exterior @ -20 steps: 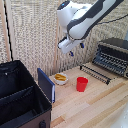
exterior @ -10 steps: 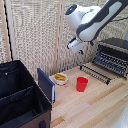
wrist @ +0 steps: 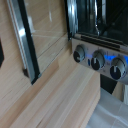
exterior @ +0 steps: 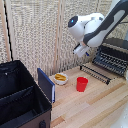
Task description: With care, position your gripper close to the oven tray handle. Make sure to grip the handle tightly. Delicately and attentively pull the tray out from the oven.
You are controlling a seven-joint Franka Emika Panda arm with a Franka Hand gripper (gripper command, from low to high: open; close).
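Arm has swung further toward the exterior view's right since a second ago; the gripper [exterior: 81, 49] now hangs in the air above and just short of the open oven door [exterior: 96, 73]. Jaws wide open. Glass door hangs open over the tabletop [exterior: 95, 107] before the oven [exterior: 111, 60], apparently unmoved. Red cup [exterior: 82, 84], bowl [exterior: 60, 78] and black case [exterior: 20, 100] unchanged. Wrist view: oven knobs [wrist: 96, 60], wood beneath.
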